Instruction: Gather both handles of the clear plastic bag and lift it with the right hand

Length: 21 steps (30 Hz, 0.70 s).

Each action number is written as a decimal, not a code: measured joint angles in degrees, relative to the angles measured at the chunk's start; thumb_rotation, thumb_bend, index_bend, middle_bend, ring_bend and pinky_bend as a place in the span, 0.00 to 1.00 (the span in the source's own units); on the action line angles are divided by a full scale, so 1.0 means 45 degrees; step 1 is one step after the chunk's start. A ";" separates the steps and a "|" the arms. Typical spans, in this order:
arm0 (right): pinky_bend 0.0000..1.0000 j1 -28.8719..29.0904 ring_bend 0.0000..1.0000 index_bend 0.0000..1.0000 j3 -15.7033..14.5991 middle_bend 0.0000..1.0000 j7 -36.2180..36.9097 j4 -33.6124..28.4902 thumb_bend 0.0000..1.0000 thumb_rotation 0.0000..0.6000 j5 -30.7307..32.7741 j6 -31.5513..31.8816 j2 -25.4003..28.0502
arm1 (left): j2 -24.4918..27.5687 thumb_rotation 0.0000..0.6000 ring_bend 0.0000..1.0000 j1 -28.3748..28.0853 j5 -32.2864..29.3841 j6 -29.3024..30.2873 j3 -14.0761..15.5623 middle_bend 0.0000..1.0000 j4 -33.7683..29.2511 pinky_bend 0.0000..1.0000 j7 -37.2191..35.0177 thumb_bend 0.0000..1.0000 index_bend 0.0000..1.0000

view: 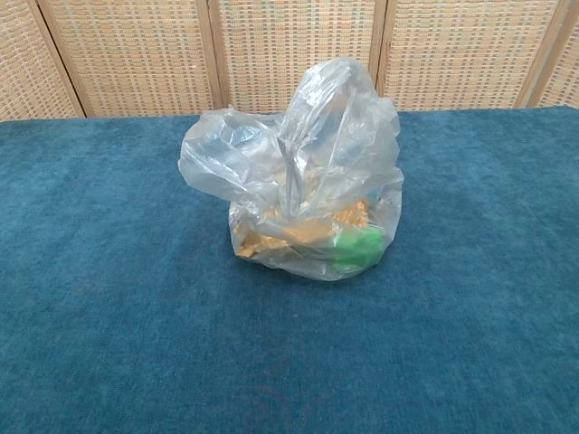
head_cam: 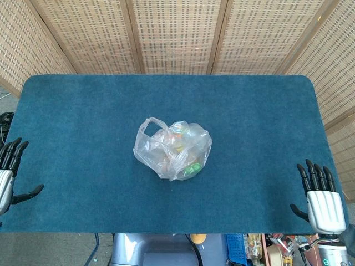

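On the blue tabletop: bag waiting, hands idling wide.
Left hand at 8 o'clock is spreading empty; clear plastic bag is sitting centre; right hand at 4 o'clock is spreading empty. Limp handles risk slipping apart.

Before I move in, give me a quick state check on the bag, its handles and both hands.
clear plastic bag: resting on the blue table mat, unheld, with small items inside.
bag handles: loose and apart, not gathered; one stands up in the chest view.
left hand: at the mat's left edge, fingers spread, holding nothing.
right hand: at the mat's right edge, fingers spread, holding nothing.
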 measured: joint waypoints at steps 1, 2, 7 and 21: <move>0.00 0.0010 0.00 0.00 -0.0024 0.00 0.0042 -0.0015 0.00 1.00 -0.0027 -0.0033 0.0029 | -0.0009 1.00 0.00 -0.0008 -0.0005 -0.0003 -0.0010 0.00 0.0009 0.00 -0.0012 0.18 0.00; 0.00 0.0017 0.00 0.00 -0.0040 0.00 0.0067 -0.0028 0.00 1.00 -0.0043 -0.0053 0.0046 | -0.0014 1.00 0.00 -0.0012 -0.0009 -0.0004 -0.0015 0.00 0.0015 0.00 -0.0016 0.18 0.00; 0.00 0.0068 0.00 0.00 -0.0130 0.00 0.0318 -0.0072 0.00 1.00 -0.0143 -0.0223 0.0127 | -0.0057 1.00 0.00 -0.0020 -0.0048 0.0022 -0.0057 0.00 0.0083 0.00 -0.0089 0.18 0.00; 0.00 0.2579 0.00 0.05 -0.0626 0.10 0.5771 0.0127 0.00 1.00 -0.2574 -0.3123 0.0823 | -0.0133 1.00 0.00 -0.0053 -0.0133 0.0157 -0.0231 0.00 0.0243 0.00 -0.0367 0.18 0.00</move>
